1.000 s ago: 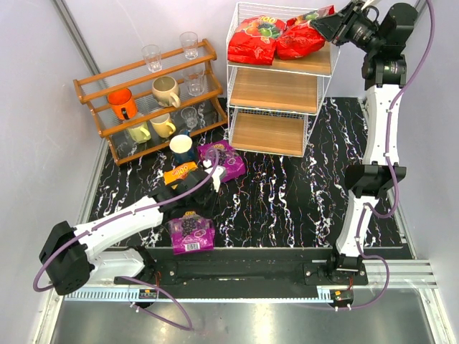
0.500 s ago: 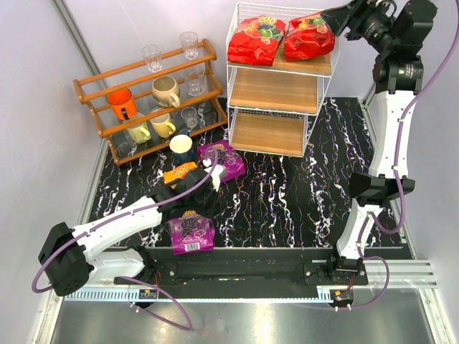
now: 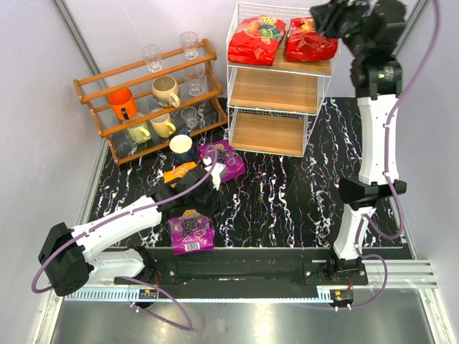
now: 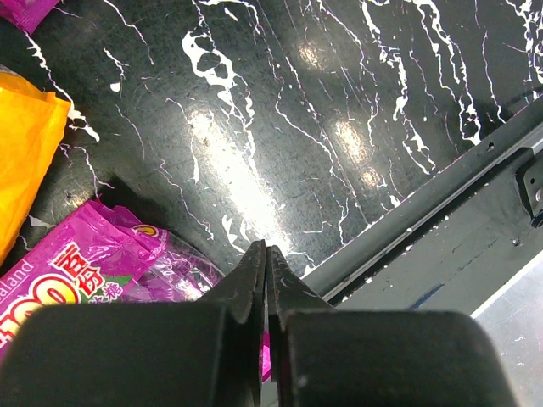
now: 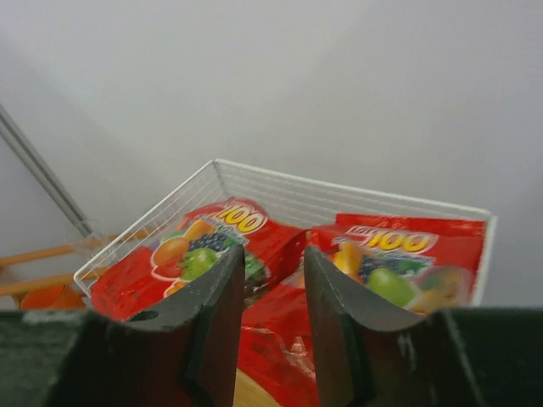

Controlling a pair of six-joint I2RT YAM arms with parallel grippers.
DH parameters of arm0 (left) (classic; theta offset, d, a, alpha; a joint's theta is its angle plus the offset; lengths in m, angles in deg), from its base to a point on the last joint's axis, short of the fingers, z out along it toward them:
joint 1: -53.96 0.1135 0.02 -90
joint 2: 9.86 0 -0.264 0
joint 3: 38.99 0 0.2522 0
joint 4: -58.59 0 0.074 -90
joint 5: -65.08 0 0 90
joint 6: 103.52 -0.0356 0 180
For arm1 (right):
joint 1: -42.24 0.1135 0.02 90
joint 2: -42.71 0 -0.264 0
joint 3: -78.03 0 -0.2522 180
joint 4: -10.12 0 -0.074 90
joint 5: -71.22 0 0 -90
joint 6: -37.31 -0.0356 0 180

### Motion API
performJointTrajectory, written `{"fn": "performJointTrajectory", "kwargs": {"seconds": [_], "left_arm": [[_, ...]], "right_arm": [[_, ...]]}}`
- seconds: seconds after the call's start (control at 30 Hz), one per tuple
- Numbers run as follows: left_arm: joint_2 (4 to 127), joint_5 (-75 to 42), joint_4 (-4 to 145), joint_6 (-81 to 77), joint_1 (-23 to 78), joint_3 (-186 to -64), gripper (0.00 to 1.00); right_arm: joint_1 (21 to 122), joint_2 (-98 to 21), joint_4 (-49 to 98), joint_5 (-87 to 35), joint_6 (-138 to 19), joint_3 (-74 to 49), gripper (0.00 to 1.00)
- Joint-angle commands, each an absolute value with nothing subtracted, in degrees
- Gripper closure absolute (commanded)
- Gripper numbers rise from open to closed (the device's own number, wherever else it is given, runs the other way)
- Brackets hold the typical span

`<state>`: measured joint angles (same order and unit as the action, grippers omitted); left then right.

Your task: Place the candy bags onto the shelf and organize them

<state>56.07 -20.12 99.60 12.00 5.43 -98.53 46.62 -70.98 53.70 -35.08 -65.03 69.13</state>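
Black marbling with white veins is covering the table (image 3: 287, 201), and plain pale walls are closing it in. A mug rack (image 3: 150, 100) is standing at the upper left of the top view, with the shelf (image 3: 276, 89) at upper centre.

Two glossy bags printed with fruit and a yellow "100" are lying side by side on the shelf's top tier: the left red bag (image 3: 257, 39) and the right red bag (image 3: 310, 46). The right gripper (image 5: 268, 259) is hovering above them, its fingers spread and pinching nothing.

Down on the table, the upper purple bag (image 3: 224, 159) is lying beside a dark mug (image 3: 181, 147). The orange bag (image 3: 179, 173) is lying just below and left of it, and the lower purple bag (image 3: 191, 233) is lying near the bottom edge. The left gripper (image 4: 265, 254) is sitting among them with its fingers pressed together.

The left arm is covering part of the orange bag in the top view. The left wrist view is cutting off that bag and the lower purple bag at its left edge.
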Motion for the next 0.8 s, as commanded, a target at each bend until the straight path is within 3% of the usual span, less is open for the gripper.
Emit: {"fn": "performJointTrajectory", "kwargs": {"seconds": [0.0, 0.1, 0.27, 0.33, 0.4, 0.6, 0.77], "left_arm": [[54.83, -19.90, 97.57, 12.32, 5.71, -101.27, 1.00], [53.08, -21.13, 97.57, 12.76, 5.71, -101.10, 1.00], [49.47, -23.68, 97.31, 13.46, 5.80, -101.01, 1.00], [47.72, -26.21, 98.18, 13.81, 5.88, -101.09, 0.98], [45.53, -28.07, 98.72, 14.78, 5.97, -101.01, 0.91], [39.11, -35.89, 100.47, 16.98, 6.68, -100.92, 0.50], [34.53, -40.73, 103.11, 17.07, 7.12, -100.75, 0.47]], "right_arm": [[52.96, -71.38, 57.54, -25.02, -57.79, 69.91, 0.60], [56.38, -65.87, 55.27, -25.55, -56.04, 62.64, 0.59], [62.63, -51.62, 40.33, -22.30, -53.74, 37.24, 0.54], [64.38, -46.26, 40.05, -22.21, -55.23, 30.23, 0.46], [66.84, -40.39, 40.05, -22.82, -57.87, 24.06, 0.43], [75.54, -26.66, 36.80, -19.05, -68.93, -12.45, 0.34], [83.98, -25.05, 30.74, -19.13, -79.31, -30.36, 0.29]]}}
